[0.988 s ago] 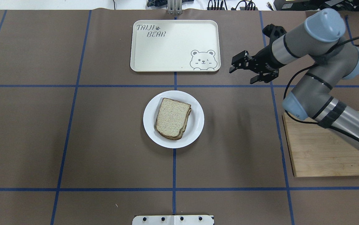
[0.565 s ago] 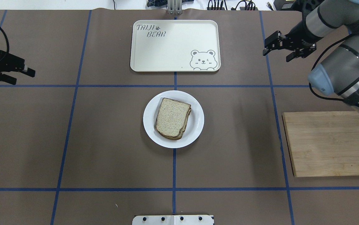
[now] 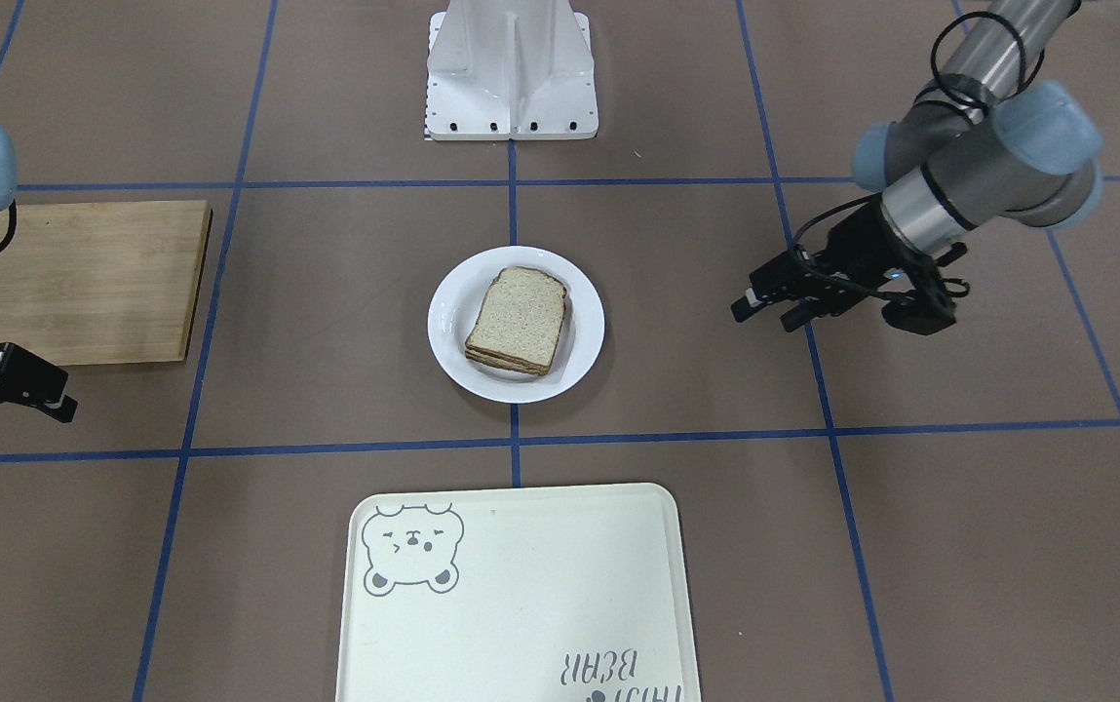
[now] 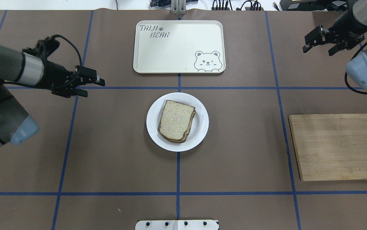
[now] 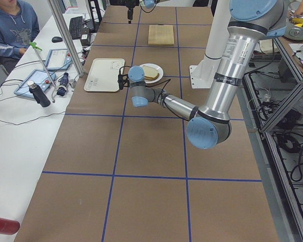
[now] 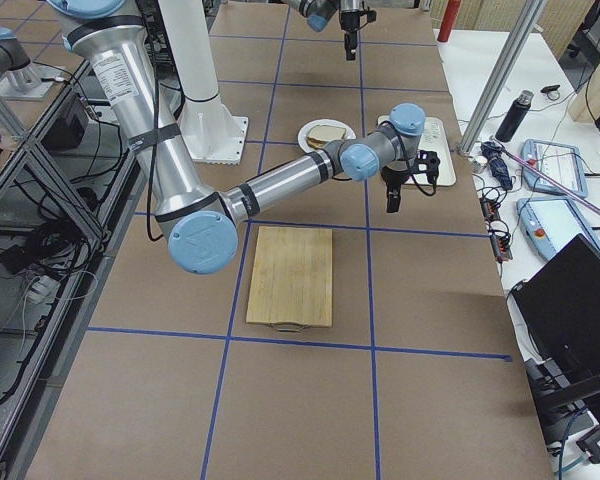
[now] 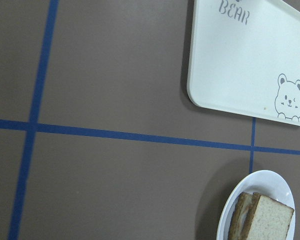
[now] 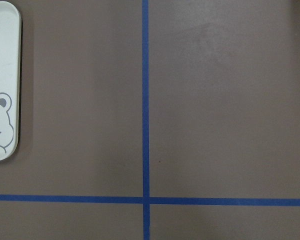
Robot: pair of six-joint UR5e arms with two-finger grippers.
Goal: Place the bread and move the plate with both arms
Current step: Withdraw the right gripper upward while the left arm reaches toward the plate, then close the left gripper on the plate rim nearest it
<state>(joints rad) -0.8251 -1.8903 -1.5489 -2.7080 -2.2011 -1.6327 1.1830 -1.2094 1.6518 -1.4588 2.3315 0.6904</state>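
- Two arms of silver-grey tube with light blue joint caps reach over the brown paper-covered bench (image 4: 106, 153), which is gridded with blue tape: the left arm (image 4: 4, 67) and the right arm (image 4: 362, 12).
- The small black left gripper (image 4: 94, 88) hangs over a tape crossing to the left of the plate, well apart from it. Its jaws are released, parted, with nothing between them.
- The black right gripper (image 4: 317, 51) hangs over the far right of the bench, well apart from both tray and plate. Its jaws are likewise released and hold nothing.
- The round glossy white plate (image 4: 202, 127) sits at the middle of the bench, on the centre tape line.
- The plain, pale speckled slice of bread (image 4: 176, 119), thin-crusted and brown at the edge, lies flat on the plate, on top of a second slice (image 7: 239, 220) whose darker edge shows beneath it.
- A cream rectangular tray with a bear drawing (image 4: 177, 48) lies on the far side of the plate, near it but apart.
- A light wooden cutting board (image 4: 336, 147) lies to the right of the plate, well apart.
- A white metal stand (image 3: 511, 68) stands at the robot's edge of the bench.
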